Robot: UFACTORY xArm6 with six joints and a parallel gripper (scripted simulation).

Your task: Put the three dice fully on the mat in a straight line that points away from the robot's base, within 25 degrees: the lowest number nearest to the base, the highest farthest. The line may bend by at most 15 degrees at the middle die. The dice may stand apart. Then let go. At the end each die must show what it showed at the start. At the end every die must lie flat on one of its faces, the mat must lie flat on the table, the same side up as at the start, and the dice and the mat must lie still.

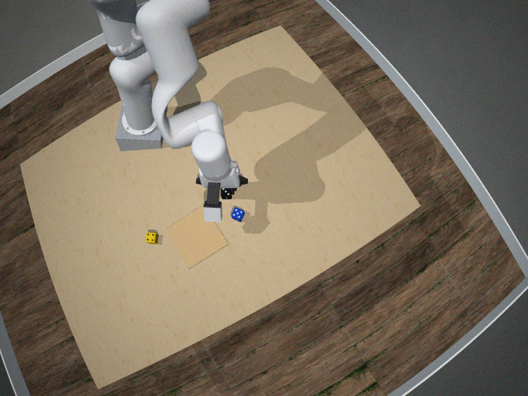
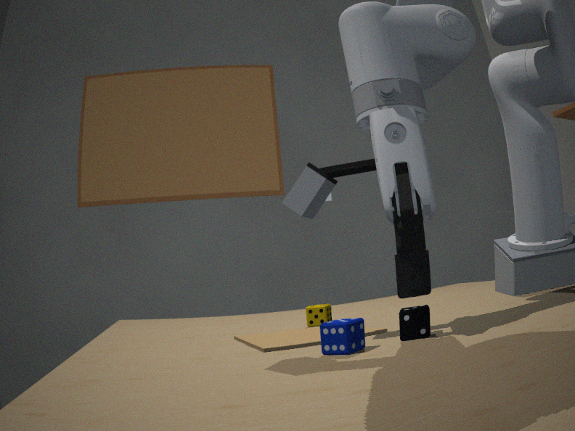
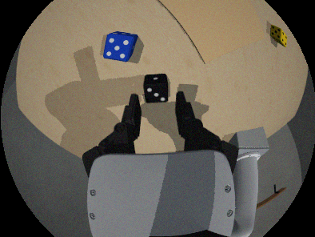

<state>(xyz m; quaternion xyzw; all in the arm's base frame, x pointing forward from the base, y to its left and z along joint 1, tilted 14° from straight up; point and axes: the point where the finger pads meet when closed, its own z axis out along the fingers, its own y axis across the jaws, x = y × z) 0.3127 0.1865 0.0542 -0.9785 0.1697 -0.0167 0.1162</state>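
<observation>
The black die (image 1: 227, 193) lies on the table just off the mat's corner nearest the base; it also shows in the side view (image 2: 414, 323) and the wrist view (image 3: 157, 88). My gripper (image 2: 412, 289) hangs straight above it, fingertips a little above its top, open and empty; in the wrist view the gripper (image 3: 157, 102) has a finger on each side of the die. The blue die (image 1: 237, 213) (image 2: 342, 335) (image 3: 121, 46) lies on the table beside the mat. The yellow die (image 1: 151, 237) (image 2: 318, 315) (image 3: 278, 34) lies on the mat's other side. The thin tan mat (image 1: 197, 239) (image 2: 287, 339) (image 3: 213, 19) lies flat with no die on it.
The robot base (image 1: 138, 132) (image 2: 533, 264) stands behind the black die. The wrist camera box (image 1: 212, 211) (image 2: 308, 190) sticks out over the mat's corner. Dark wood floor surrounds the light table top.
</observation>
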